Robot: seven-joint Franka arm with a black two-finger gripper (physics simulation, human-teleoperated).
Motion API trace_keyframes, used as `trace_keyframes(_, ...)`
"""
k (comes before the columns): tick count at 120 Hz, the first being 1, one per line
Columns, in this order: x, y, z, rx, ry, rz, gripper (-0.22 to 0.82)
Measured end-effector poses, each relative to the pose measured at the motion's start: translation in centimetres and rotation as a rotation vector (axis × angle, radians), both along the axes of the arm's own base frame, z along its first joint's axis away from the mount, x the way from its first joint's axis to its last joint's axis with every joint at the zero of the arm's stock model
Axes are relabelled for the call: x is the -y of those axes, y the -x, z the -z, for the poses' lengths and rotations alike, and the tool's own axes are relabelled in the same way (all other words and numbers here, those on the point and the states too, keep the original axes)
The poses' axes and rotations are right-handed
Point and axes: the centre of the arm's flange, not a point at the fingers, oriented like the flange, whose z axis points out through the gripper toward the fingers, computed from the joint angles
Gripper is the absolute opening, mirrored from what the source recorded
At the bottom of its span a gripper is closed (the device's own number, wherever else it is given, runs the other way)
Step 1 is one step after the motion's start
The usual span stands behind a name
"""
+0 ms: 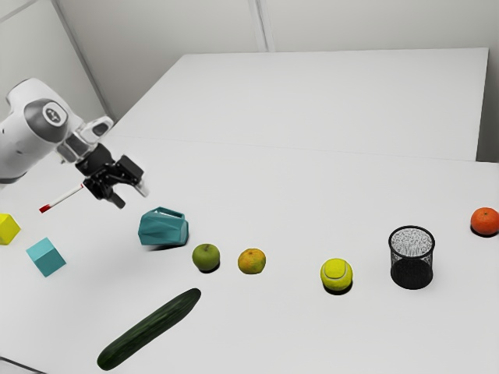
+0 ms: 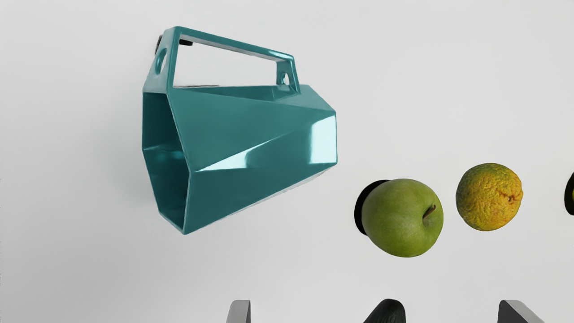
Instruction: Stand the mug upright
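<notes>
White counter point(image 1: 327, 199), pale walls point(image 1: 374, 23). A teal mug point(image 1: 163, 228) lies on its side, mouth facing away from a green apple point(image 1: 206, 256) nearby. The jaws stand open, holding nothing. Glossy, perhaps stiff, slippery ceramic of modest weight, the mug seems best held by its narrow handle point(image 2: 237, 43).

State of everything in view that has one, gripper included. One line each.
Gripper: open, holding nothing
Mug: lying on its side
Mesh cup: upright, mouth up
Cucumber: lying down, uncut
Red-tipped stick: lying down
Apple: uncut, stem on
Mottled yellow-orange fruit: unpeeled
Red-orange fruit: unpeeled
</notes>
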Motion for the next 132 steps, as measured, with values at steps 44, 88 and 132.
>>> trace_keyframes(44,-4.3,-0.7,6.9,0.063,0.103,0.043,0.60)
trace_keyframes(88,-5.0,-1.9,10.5,0.109,0.209,0.100,0.60)
trace_keyframes(132,-3.0,-1.6,13.2,0.110,0.401,0.141,0.50)
